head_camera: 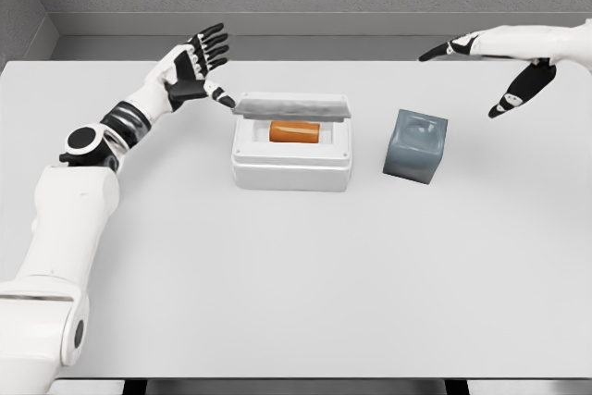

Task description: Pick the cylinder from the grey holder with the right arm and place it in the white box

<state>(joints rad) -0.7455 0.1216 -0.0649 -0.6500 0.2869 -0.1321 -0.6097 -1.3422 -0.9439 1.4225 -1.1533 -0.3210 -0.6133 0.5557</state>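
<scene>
Inside the white box (291, 168) lies the cylinder (294, 132); right robot hand (507, 67) released, fingers spread

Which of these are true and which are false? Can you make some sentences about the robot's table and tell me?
1. The orange cylinder lies inside the white box. True.
2. The right hand is holding the cylinder. False: it is open and holds nothing, up in the air to the right of the grey holder.
3. The grey holder stands to the right of the white box. True.
4. The left hand is curled into a fist. False: its fingers are spread, beside the box's grey lid.
5. The cylinder is blue. False: it is orange.
</scene>
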